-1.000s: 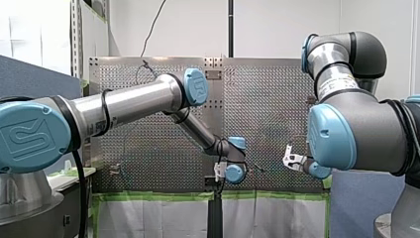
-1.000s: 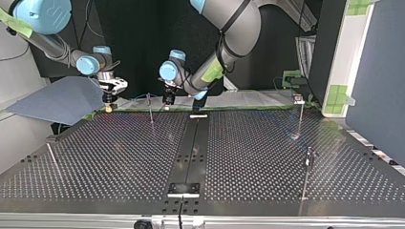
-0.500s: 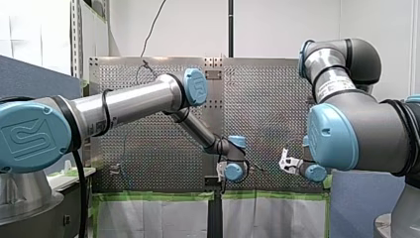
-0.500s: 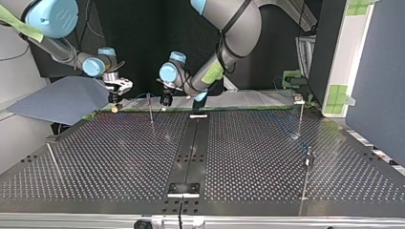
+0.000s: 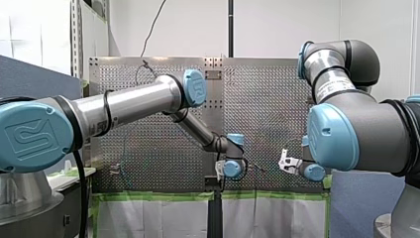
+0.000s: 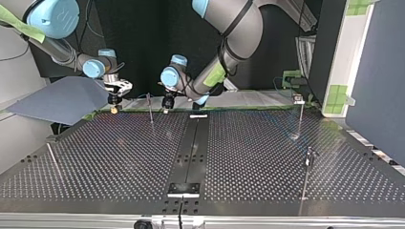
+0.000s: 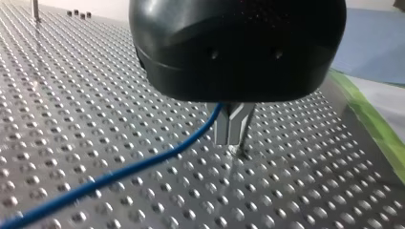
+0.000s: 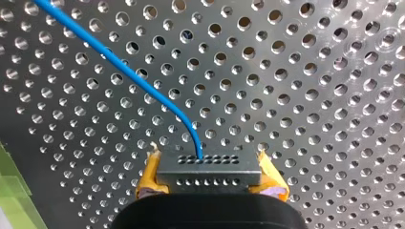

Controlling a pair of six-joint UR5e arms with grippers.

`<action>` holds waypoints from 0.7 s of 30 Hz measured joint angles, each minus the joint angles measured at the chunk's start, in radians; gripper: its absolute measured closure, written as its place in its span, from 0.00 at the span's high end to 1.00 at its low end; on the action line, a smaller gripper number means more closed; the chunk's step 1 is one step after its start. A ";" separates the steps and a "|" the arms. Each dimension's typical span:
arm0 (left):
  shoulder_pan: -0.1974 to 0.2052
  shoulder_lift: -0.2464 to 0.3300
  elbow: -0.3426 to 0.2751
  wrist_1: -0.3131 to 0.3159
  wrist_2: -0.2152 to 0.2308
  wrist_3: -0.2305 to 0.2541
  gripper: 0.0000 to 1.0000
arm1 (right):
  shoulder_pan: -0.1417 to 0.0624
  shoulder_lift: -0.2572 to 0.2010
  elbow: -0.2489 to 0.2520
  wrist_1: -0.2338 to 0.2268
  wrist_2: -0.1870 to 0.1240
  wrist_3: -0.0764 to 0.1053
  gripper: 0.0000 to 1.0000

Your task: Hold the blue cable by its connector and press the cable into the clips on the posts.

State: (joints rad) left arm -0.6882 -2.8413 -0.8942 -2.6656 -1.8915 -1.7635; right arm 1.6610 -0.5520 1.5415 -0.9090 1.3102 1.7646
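Note:
In the left wrist view my left gripper (image 7: 232,140) has its metal fingers (image 7: 224,129) shut on the blue cable (image 7: 143,162), just above the perforated table (image 7: 95,95). The cable trails off along the table behind the fingers. In the right wrist view my right gripper (image 8: 208,177) is shut on the grey connector (image 8: 208,167), held between yellow pads (image 8: 149,179). The blue cable (image 8: 138,78) leaves the connector's top and curves off over the holes. In the top view, my left gripper (image 6: 166,106) and my right gripper (image 6: 113,108) hang at the far edge, with a thin post (image 6: 150,109) between them.
Two more upright posts (image 6: 299,117) (image 6: 307,172) stand at the top view's right, and a thin post stands at its left. A dark rail (image 6: 191,148) runs down the table's middle. A blue-grey panel (image 6: 62,98) sits behind my right gripper.
My right gripper has moved a little toward my left gripper and slightly lower with the connector. My left gripper has barely shifted and stays shut on the cable.

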 joint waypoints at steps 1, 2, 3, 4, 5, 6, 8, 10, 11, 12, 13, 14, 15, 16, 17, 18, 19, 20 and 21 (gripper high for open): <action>0.001 -0.005 0.004 -0.005 -0.002 0.001 0.00 | 0.000 0.000 0.000 0.002 0.001 0.000 0.00; 0.002 -0.013 0.011 -0.012 -0.005 0.003 0.00 | 0.001 0.000 0.000 0.003 0.001 0.000 0.00; 0.003 -0.019 0.018 -0.018 -0.007 0.007 0.00 | 0.000 0.000 0.000 0.003 0.002 0.000 0.00; 0.003 -0.026 0.025 -0.025 -0.008 0.012 0.00 | 0.001 0.000 0.000 0.004 0.003 0.000 0.00; 0.004 -0.037 0.034 -0.035 -0.009 0.017 0.00 | 0.001 0.000 0.000 0.005 0.004 0.000 0.00; 0.004 -0.044 0.041 -0.043 -0.008 0.020 0.00 | 0.001 0.000 0.000 0.006 0.006 0.001 0.00; 0.005 -0.058 0.047 -0.060 -0.002 0.019 0.00 | 0.000 0.000 0.000 0.006 0.011 0.003 0.00; 0.006 -0.063 0.045 -0.075 0.005 0.012 0.00 | -0.001 0.000 -0.001 0.006 0.016 0.004 0.00; 0.007 -0.065 0.044 -0.084 0.008 0.008 0.00 | -0.002 0.000 -0.002 0.007 0.018 0.005 0.00; 0.009 -0.066 0.044 -0.091 0.010 0.006 0.00 | -0.003 0.000 -0.003 0.007 0.020 0.006 0.00; 0.010 -0.067 0.044 -0.098 0.012 0.004 0.00 | -0.004 0.000 -0.004 0.007 0.023 0.007 0.00; 0.012 -0.068 0.044 -0.107 0.013 0.002 0.00 | -0.005 0.000 -0.005 0.007 0.027 0.009 0.00; 0.013 -0.068 0.044 -0.111 0.014 0.001 0.00 | -0.005 0.000 -0.006 0.007 0.031 0.011 0.00; 0.014 -0.068 0.044 -0.114 0.015 0.000 0.00 | -0.006 0.000 -0.009 0.008 0.037 0.015 0.00; 0.016 -0.068 0.044 -0.117 0.015 -0.001 0.00 | -0.007 0.000 -0.011 0.008 0.041 0.018 0.00; 0.017 -0.068 0.044 -0.119 0.016 -0.001 0.00 | -0.007 0.000 -0.013 0.009 0.046 0.020 0.00; 0.018 -0.068 0.045 -0.120 0.016 -0.001 0.00 | -0.008 0.000 -0.015 0.010 0.052 0.023 0.00; 0.020 -0.068 0.046 -0.121 0.016 -0.002 0.00 | -0.009 0.000 -0.017 0.011 0.055 0.025 0.00; 0.022 -0.068 0.048 -0.121 0.017 -0.002 0.00 | -0.009 0.000 -0.018 0.012 0.058 0.027 0.00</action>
State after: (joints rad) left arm -0.6662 -2.9093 -0.8466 -2.7871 -1.8750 -1.7653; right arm 1.6521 -0.5518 1.5231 -0.8975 1.3681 1.7914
